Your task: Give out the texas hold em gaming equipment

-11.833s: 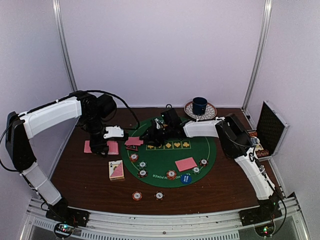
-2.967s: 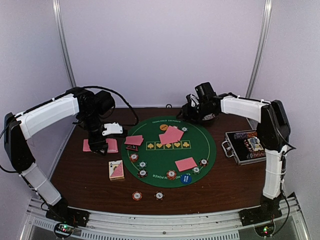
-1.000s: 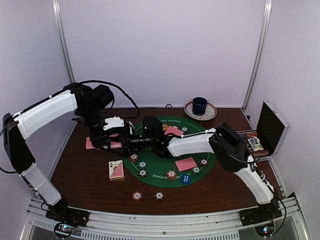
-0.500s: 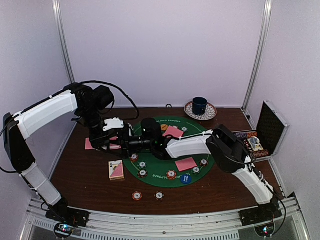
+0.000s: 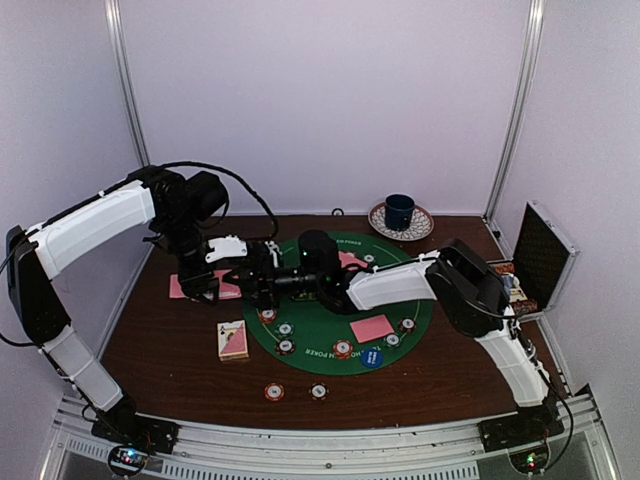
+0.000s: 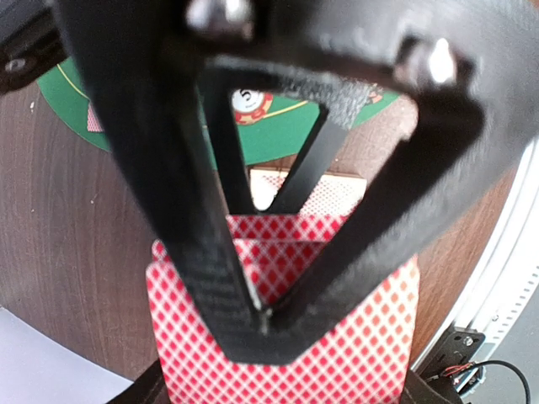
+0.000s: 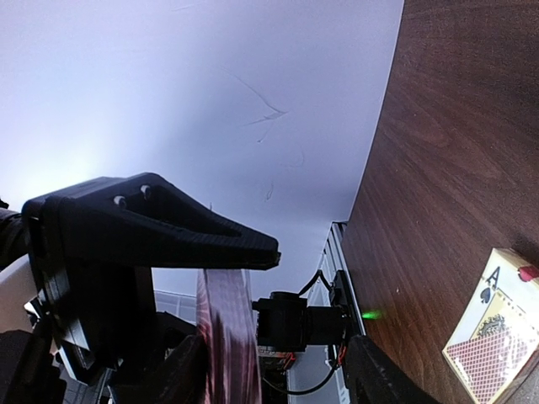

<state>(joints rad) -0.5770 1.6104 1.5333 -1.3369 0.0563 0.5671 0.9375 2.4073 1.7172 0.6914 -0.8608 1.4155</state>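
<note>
Left wrist view: left gripper (image 6: pixel 265 324) clenched on pink-backed card stack (image 6: pixel 345 358), just off the green mat (image 5: pixel 318 322), at its left edge; right gripper (image 7: pixel 269 374) there too, jaws apart astride the stack's edge.

Playing cards (image 6: pixel 345 353) with red-and-white diamond-lattice backs; round green felt mat (image 5: pixel 320 328) with white rim lettering; dark brown wood-grain worktop (image 5: pixel 170 360).

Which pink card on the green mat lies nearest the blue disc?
The pink card on the near right of the mat, just beyond the blue disc.
</note>
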